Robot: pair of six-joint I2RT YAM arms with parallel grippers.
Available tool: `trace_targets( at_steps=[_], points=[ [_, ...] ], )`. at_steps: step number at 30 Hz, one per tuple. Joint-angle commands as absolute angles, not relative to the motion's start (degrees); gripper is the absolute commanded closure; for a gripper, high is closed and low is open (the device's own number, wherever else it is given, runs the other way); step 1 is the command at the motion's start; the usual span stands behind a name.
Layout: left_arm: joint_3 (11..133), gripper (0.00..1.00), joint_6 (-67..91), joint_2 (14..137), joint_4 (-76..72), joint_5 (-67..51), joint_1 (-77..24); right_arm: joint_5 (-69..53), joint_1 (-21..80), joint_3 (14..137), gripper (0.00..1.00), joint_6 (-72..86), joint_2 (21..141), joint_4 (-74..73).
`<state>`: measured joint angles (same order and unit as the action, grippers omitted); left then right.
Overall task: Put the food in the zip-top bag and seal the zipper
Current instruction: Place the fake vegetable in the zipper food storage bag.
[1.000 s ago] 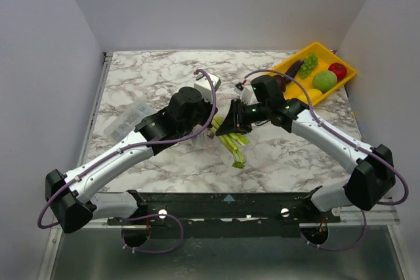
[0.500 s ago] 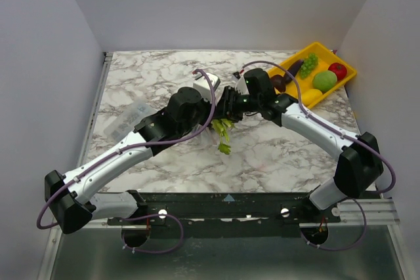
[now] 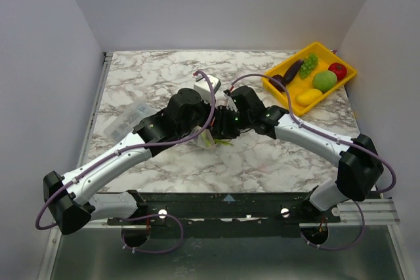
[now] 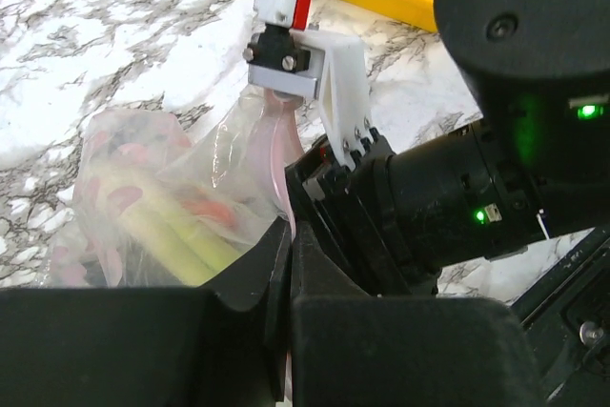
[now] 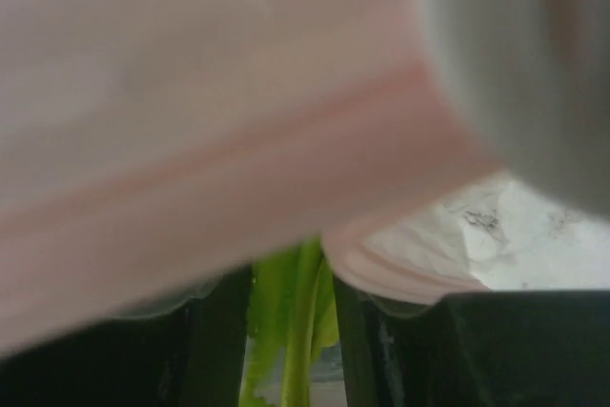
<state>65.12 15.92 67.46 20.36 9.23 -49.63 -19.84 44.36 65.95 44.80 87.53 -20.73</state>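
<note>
The left gripper (image 4: pixel 289 259) is staying where it was a second ago, near the middle of the tabletop (image 3: pixel 151 70), its jaws pressed fully together on the pink zipper (image 4: pixel 276 145) and holding up the mouth of the zip-top bag (image 4: pixel 114 154). The green leafy stalk (image 4: pixel 172 235), which was hanging from the right gripper's jaws at the bag's mouth a second ago, is now showing through the clear plastic inside it. The right gripper (image 5: pixel 286 355) is pushing in from the right, having travelled leftward to reach the bag's mouth; the stalk is sitting between its jaws, though whether they are still pinching it cannot be told. Far right, the yellow tray (image 3: pixel 289 61) is keeping the eggplant (image 3: pixel 292 70), red fruit (image 3: pixel 337 70) and lemon (image 3: pixel 307 96).
</note>
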Motion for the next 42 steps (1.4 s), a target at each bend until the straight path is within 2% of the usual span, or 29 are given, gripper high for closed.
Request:
trace_targets(
  at_steps=[1,6,10,13,17,22,27,35,42],
  points=[
    [65.6,1.0,16.2,67.8,17.1,7.7,-50.0,-16.8,45.4,64.2,0.65,44.7,85.8,-20.1],
    [65.6,1.0,16.3,67.7,17.1,7.7,-50.0,-15.2,45.5,63.3,0.82,45.2,87.2,-16.3],
    [65.6,1.0,16.5,67.7,17.2,7.4,-50.0,-13.1,45.8,63.3,0.88,45.6,89.0,-12.9],
    [65.7,1.0,16.8,67.2,17.2,6.7,-50.0,-9.9,45.8,62.9,0.98,45.6,90.0,-9.2],
    [65.3,1.0,17.2,66.5,16.8,6.3,-50.0,-4.0,45.9,60.6,1.0,46.0,89.9,-2.5],
    [65.0,1.0,17.4,67.0,16.8,7.0,-50.1,-3.9,45.9,58.7,0.99,48.5,91.9,6.7],
    [65.6,1.0,17.2,67.6,17.5,8.7,-50.0,-5.8,46.2,59.8,0.9,48.1,91.6,2.8],
    [66.2,1.0,16.6,67.8,18.5,12.2,-50.0,-4.8,46.3,58.9,0.57,44.6,82.5,-10.4],
    [66.0,1.0,15.9,68.5,18.1,13.7,-50.0,-1.6,46.3,58.4,0.44,42.9,75.2,-15.9]
  ],
)
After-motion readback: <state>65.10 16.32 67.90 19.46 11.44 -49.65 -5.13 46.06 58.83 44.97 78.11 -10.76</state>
